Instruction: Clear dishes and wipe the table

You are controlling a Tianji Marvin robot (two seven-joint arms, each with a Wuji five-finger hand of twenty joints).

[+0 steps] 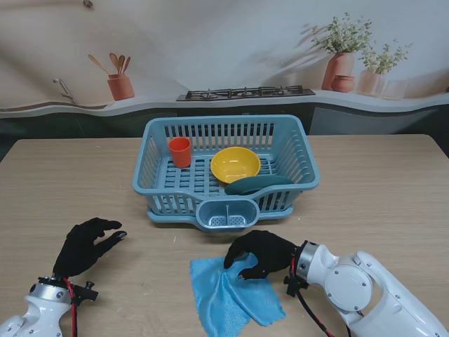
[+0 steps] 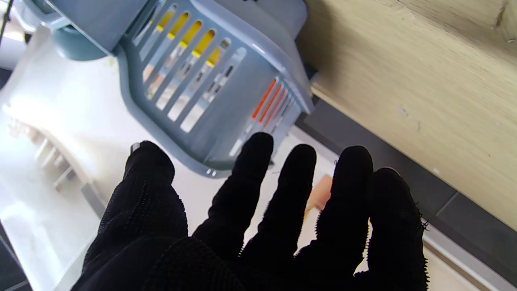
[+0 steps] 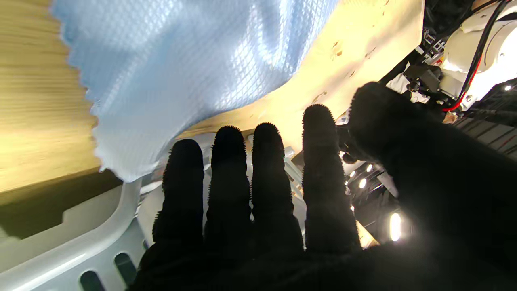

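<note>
A light blue cloth (image 1: 228,295) lies crumpled on the wooden table near me, right of centre; the right wrist view shows the cloth (image 3: 181,60) spread on the wood. My right hand (image 1: 263,254) rests over its far right corner, fingers (image 3: 266,169) curved downward and thumb apart, gripping nothing. My left hand (image 1: 88,246) hovers at the near left, open and empty, its fingers (image 2: 295,190) spread. A blue dish basket (image 1: 224,130) at the table's middle holds an orange cup (image 1: 180,152), a yellow bowl (image 1: 236,164) and a dark green plate (image 1: 258,184).
The basket has a small cutlery pocket (image 1: 226,214) on its near side, just beyond the cloth. In the left wrist view the basket (image 2: 226,89) shows ahead of the fingers. A printed kitchen backdrop rises behind the table's far edge.
</note>
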